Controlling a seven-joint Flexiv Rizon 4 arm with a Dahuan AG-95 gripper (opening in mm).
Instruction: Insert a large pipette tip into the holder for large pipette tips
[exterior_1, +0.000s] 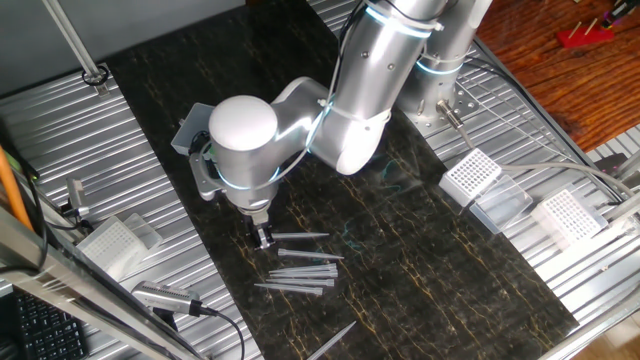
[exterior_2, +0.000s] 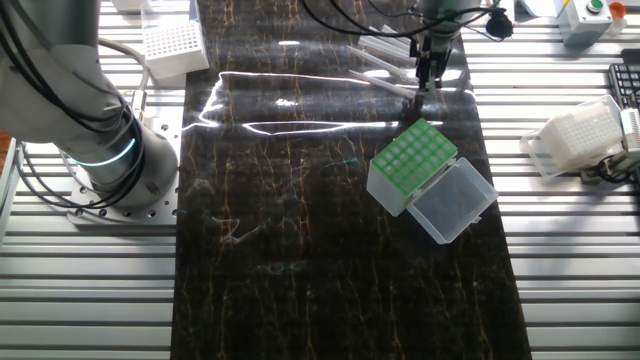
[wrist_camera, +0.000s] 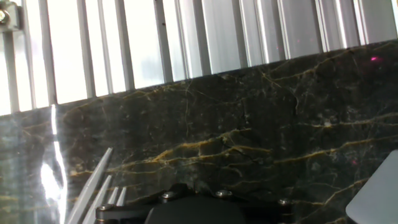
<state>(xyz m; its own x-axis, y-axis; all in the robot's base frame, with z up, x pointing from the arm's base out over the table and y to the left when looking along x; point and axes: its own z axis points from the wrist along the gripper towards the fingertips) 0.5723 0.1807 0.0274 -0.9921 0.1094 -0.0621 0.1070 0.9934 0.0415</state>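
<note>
Several large pipette tips (exterior_1: 300, 268) lie in a loose pile on the dark marble mat; they also show in the other fixed view (exterior_2: 385, 60) and at the bottom left of the hand view (wrist_camera: 93, 186). My gripper (exterior_1: 262, 237) is down at the mat at the pile's left end. Its fingers stand close together on the end of one tip (exterior_1: 300, 237) that lies apart from the pile. The gripper also shows in the other fixed view (exterior_2: 420, 85). The green-topped holder (exterior_2: 412, 155) stands on the mat with its clear lid (exterior_2: 455, 200) open, a short way from the gripper. My arm hides it in one fixed view.
White-grid racks with clear lids stand on the slatted metal table around the mat (exterior_1: 470, 175), (exterior_1: 565, 215), (exterior_1: 110, 245), (exterior_2: 172, 45). The arm's base (exterior_2: 110, 160) is bolted beside the mat. Cables and a silver camera-like device lie at the table's edge.
</note>
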